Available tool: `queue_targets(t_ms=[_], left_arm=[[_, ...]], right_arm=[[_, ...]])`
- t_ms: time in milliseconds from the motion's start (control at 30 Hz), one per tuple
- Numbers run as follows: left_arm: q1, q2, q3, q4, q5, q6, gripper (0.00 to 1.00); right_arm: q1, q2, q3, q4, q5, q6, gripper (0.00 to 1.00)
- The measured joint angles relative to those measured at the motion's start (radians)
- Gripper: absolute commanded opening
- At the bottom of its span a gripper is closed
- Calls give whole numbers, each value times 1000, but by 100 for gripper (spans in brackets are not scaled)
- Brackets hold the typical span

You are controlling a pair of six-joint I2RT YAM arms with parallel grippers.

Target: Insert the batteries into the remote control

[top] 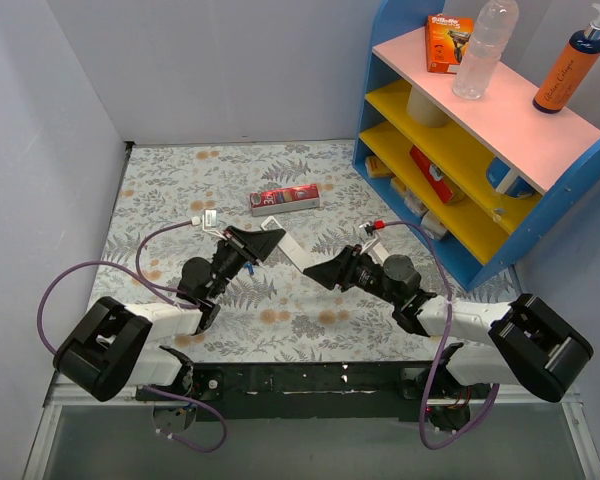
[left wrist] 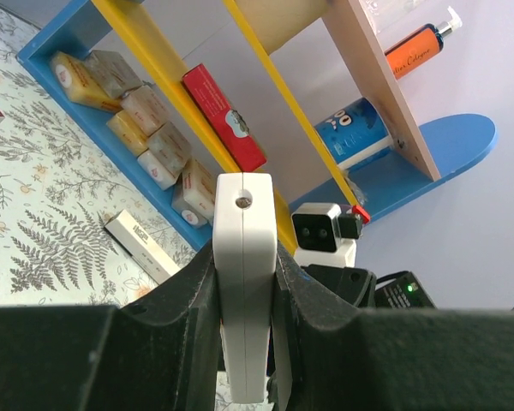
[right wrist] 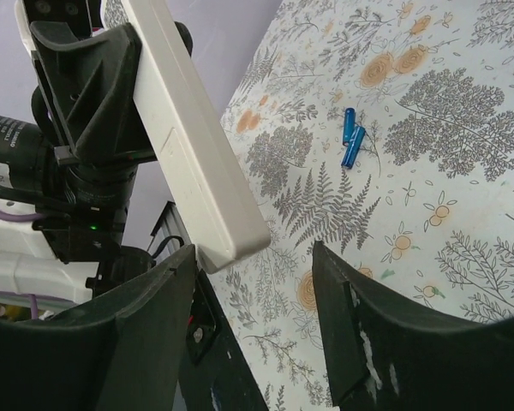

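Note:
My left gripper (top: 270, 240) is shut on the white remote control (top: 298, 250) and holds it above the mat, its free end pointing at the right arm. In the left wrist view the remote (left wrist: 244, 257) stands edge-on between the jaws. My right gripper (top: 325, 272) is open and empty. In the right wrist view the remote's end (right wrist: 197, 163) lies just above my left finger (right wrist: 154, 317), not clamped. Two blue batteries (right wrist: 351, 137) lie side by side on the mat beyond the remote. I can make them out in the top view.
A red carton (top: 285, 200) lies on the floral mat behind the grippers. A blue shelf unit (top: 480, 130) with bottles, soaps and boxes stands at the right. A white box (left wrist: 141, 247) lies at the shelf's foot.

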Motion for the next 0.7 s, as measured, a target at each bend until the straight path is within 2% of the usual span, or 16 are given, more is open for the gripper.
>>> queue_targets(t_ms=[300,467,567,700], left_arm=[[-22,-2,-14,25,14,4,0],[-27,-3,-14,26,19,14,0],[-30,-6,-14,28,22,21,0],[-31,-15,-14,25,22,34,0]], right_arm=[[-47,2,112,-60,-101,-39,66],[-49,60,179,-58,-151,-32,66],[-49,99,190,-59,-179,-21,62],[-50,113,190,-58,-196,-5,52]])
